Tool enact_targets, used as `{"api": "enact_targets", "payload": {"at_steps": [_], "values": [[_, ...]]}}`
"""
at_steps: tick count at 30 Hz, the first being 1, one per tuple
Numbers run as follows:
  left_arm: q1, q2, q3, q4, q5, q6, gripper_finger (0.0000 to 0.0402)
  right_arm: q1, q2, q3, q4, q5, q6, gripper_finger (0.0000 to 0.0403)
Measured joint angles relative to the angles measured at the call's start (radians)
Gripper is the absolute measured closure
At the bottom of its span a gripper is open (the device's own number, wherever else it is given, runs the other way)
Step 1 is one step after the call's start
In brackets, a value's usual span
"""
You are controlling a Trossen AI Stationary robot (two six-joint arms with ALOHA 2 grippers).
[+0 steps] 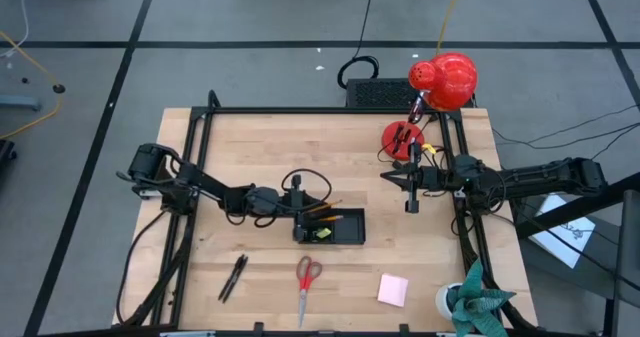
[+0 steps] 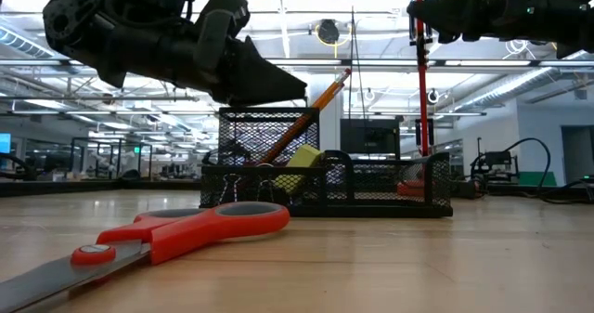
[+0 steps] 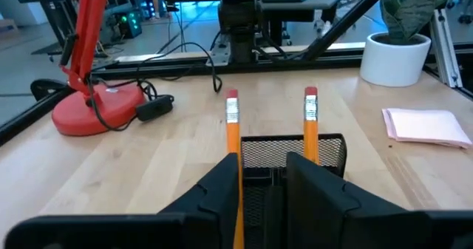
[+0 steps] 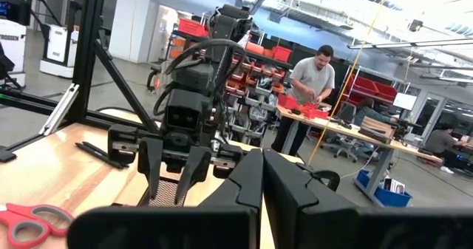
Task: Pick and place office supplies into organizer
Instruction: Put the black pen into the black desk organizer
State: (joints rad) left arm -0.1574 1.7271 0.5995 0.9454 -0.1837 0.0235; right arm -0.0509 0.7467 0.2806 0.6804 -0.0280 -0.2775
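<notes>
The organizer (image 1: 347,239) is a black mesh tray near the table's middle, with a taller cup (image 2: 269,132) at its left end. Two orange pencils (image 3: 310,120) stand tilted in that cup, erasers up, leaning on its rim. A yellow-green bit (image 2: 304,159) lies in the tray. My left gripper (image 3: 264,171) hovers open, nearly level, over the cup, with one pencil (image 3: 233,127) along the inner side of one finger. Red-handled scissors (image 1: 307,277), black pens (image 1: 233,277) and a pink sticky-note pad (image 1: 392,289) lie on the table nearer the front. My right gripper (image 1: 411,199) waits shut at the right. My left gripper has one pencil's shaft (image 3: 236,168) running close along the inner side of one finger (image 3: 219,186). Whether the finger still touches it, I cannot tell. The pencil stands in the mesh cup, tilted, with its eraser end up and beyond the fingertips.
A red desk lamp (image 1: 442,81) with its round base (image 1: 402,137) stands at the far right corner, with a cable running from the base. A potted plant (image 1: 478,302) sits at the near right corner. Bare wood lies between the organizer and the right arm.
</notes>
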Motion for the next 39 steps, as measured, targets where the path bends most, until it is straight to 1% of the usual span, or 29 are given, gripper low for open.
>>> {"api": "enact_targets", "payload": {"at_steps": [3, 5, 6, 7, 10, 12, 13, 15, 17, 20, 21, 23, 24, 26, 28, 31, 37, 39], "values": [[-0.012, -0.049, 0.000, -0.005, -0.006, 0.021, 0.0274, 0.000, 0.000, 0.000, 0.000, 0.000, 0.001, 0.0399], [-0.034, -0.127, 0.002, -0.057, -0.043, 0.017, 0.0275, 0.000, 0.000, 0.000, -0.001, 0.000, 0.001, 0.0399], [-0.050, -0.174, 0.016, -0.139, -0.076, 0.003, 0.0276, 0.000, 0.000, 0.000, -0.002, 0.000, 0.001, 0.0399], [-0.070, -0.225, 0.038, -0.260, -0.114, -0.010, 0.0277, 0.000, 0.000, 0.000, -0.004, 0.000, 0.001, 0.0399], [-0.161, -0.354, 0.154, -0.728, -0.273, -0.101, 0.0281, 0.000, 0.000, 0.000, -0.007, 0.000, 0.001, 0.0399], [-0.233, -0.388, 0.254, -1.021, -0.325, -0.235, 0.0281, 0.000, 0.000, 0.000, -0.015, 0.000, 0.001, 0.0399], [-0.268, -0.392, 0.301, -1.166, -0.337, -0.319, 0.0281, 0.000, 0.000, 0.000, -0.015, 0.000, 0.001, 0.0399], [-0.338, -0.388, 0.382, -1.388, -0.338, -0.505, 0.0282, 0.000, 0.000, 0.000, -0.021, 0.000, 0.001, 0.0399], [-0.396, -0.371, 0.429, -1.564, -0.319, -0.715, 0.0282, 0.000, 0.000, 0.000, -0.021, 0.000, 0.001, 0.0399], [-0.474, -0.328, 0.450, -1.717, -0.228, -1.018, 0.0282, 0.000, 0.000, 0.000, -0.028, 0.000, 0.003, 0.0399], [-0.499, -0.314, 0.449, -1.750, -0.189, -1.112, 0.0282, 0.000, 0.000, 0.000, -0.032, 0.000, 0.003, 0.0399], [-0.541, -0.275, 0.454, -1.738, -0.090, -1.280, 0.0282, 0.000, 0.000, 0.000, -0.042, 0.000, 0.007, 0.0399], [-0.563, -0.252, 0.453, -1.735, -0.048, -1.346, 0.0282, 0.000, 0.000, 0.000, -0.042, 0.000, 0.007, 0.0399], [-0.603, -0.208, 0.449, -1.742, -0.004, -1.445, 0.0282, 0.000, 0.000, 0.000, -0.041, 0.000, 0.007, 0.0399], [-0.628, -0.159, 0.452, -1.673, 0.006, -1.475, 0.0282, 0.000, 0.000, 0.000, -0.042, 0.000, 0.007, 0.0399], [-0.651, -0.093, 0.451, -1.650, 0.006, -1.499, 0.0282, 0.000, 0.000, 0.000, -0.042, 0.000, 0.006, 0.0399], [-0.650, 0.032, 0.451, -1.643, 0.178, -1.552, 0.0282, 0.000, 0.000, 0.000, -0.037, 0.000, 0.007, 0.0399], [-0.650, 0.055, 0.451, -1.643, 0.195, -1.550, 0.0282, 0.000, 0.000, 0.000, -0.032, 0.000, 0.006, 0.0399]]}}
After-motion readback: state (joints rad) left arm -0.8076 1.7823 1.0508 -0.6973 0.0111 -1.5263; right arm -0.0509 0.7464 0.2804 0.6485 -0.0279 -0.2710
